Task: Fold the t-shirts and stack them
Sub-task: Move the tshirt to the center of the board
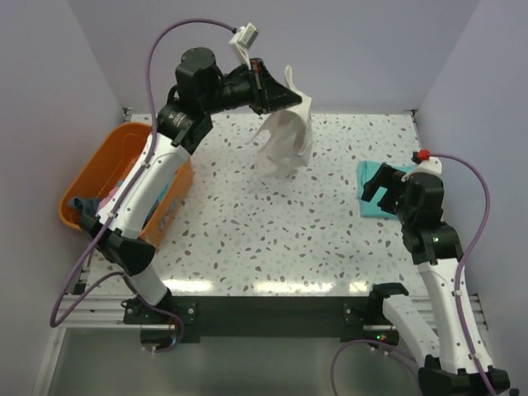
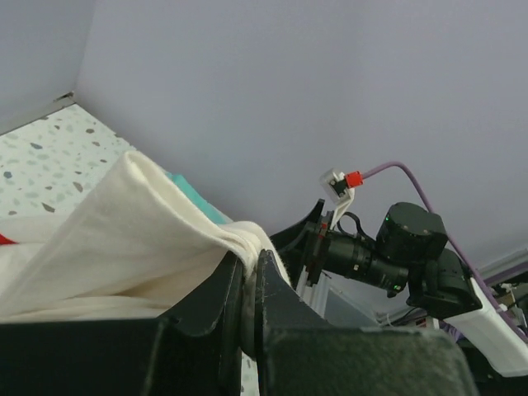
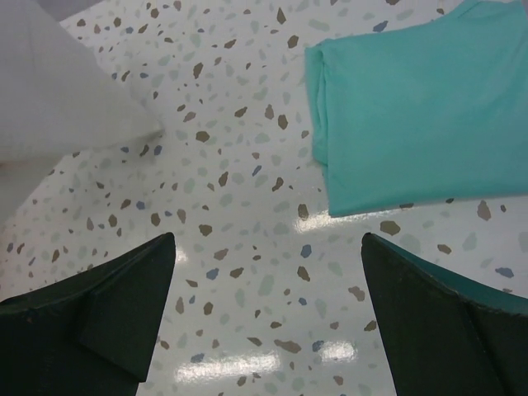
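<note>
Left fingers (image 2: pixel 250 285): are pressing shut on a bunched edge of the cream-white t-shirt (image 1: pixel 285 140) and are holding it raised high, close to the back wall.
Cream-white t-shirt: is hanging in loose folds straight below the left fingers. Its lowest folds are reaching down toward the worktop (image 1: pixel 272 239), but it is not clear whether they are touching it. In the left wrist view the cloth is spreading away from the pinch, with a sliver of red print showing at its far edge.
Right fingers (image 1: pixel 382 190): are standing spread wide, gripping nothing, and are hovering well above the worktop.
Teal-green t-shirt (image 3: pixel 421 107): is lying folded flat on the worktop just ahead of the right fingers, off toward their right tip, and is not touching them.
Orange basket (image 1: pixel 99 173): is sitting well apart from both sets of fingers, beside the left arm's lower link, with some cloth lying inside.
</note>
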